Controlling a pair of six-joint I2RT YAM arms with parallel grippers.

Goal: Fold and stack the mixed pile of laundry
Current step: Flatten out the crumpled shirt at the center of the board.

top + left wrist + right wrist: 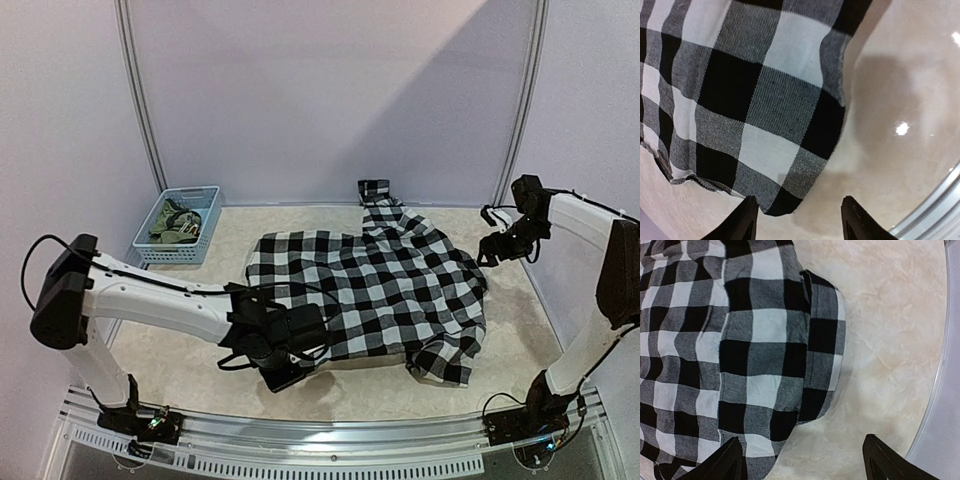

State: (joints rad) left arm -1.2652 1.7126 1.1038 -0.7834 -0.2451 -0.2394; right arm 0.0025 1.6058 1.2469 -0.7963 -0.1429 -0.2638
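Note:
The black-and-white checked shirt (370, 285) lies spread across the middle of the table, one sleeve reaching the back wall. An olive-green garment (176, 222) sits bunched inside the light blue basket (205, 238) at the back left. My left gripper (288, 362) hangs low at the shirt's near-left corner. In the left wrist view the left gripper (800, 225) is open, and the shirt's corner (775, 200) lies flat just ahead of the left fingertip. My right gripper (497, 247) hovers over the shirt's right edge. It (805, 465) is open above the collar edge (822, 345), holding nothing.
White walls close in the back and both sides. A metal rail (330, 435) runs along the near edge, also visible as a rail (935, 207) in the left wrist view. Bare beige tabletop (520, 330) lies right of the shirt.

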